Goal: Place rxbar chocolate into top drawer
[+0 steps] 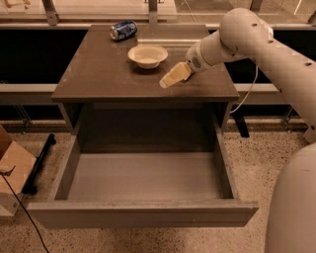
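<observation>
Perhaps just above cabinet, claw; top drawer grey, open.

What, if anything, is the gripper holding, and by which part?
Cannot be told: the gripper hovers over the brown cabinet top beside the white round bowl; no held thing shows.

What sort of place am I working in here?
Probably an office or lab by a window: speckled hard floor, glazing behind the cabinet, cardboard box on the floor. The pincer hovers over the cabinet top, right of the bowl.
</observation>
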Controlling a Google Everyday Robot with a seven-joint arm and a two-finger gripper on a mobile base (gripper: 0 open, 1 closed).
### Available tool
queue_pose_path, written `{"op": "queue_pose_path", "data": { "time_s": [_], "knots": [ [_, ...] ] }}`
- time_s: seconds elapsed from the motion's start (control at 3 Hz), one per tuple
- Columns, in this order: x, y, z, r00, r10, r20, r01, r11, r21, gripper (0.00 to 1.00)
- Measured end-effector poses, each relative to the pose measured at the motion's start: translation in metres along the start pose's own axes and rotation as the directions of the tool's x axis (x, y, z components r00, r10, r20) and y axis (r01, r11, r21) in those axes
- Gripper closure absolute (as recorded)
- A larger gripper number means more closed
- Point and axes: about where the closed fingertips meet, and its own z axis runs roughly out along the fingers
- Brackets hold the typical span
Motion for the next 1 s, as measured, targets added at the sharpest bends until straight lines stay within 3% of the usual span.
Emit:
{"op": "queue_pose_path", "data": {
  "time_s": [1.0],
  "knots": [
    [0.008, -0.043, 0.018, 0.993, 0.107, 0.052, -0.109, 0.9935, 0.033, 0.00]
  ]
}}
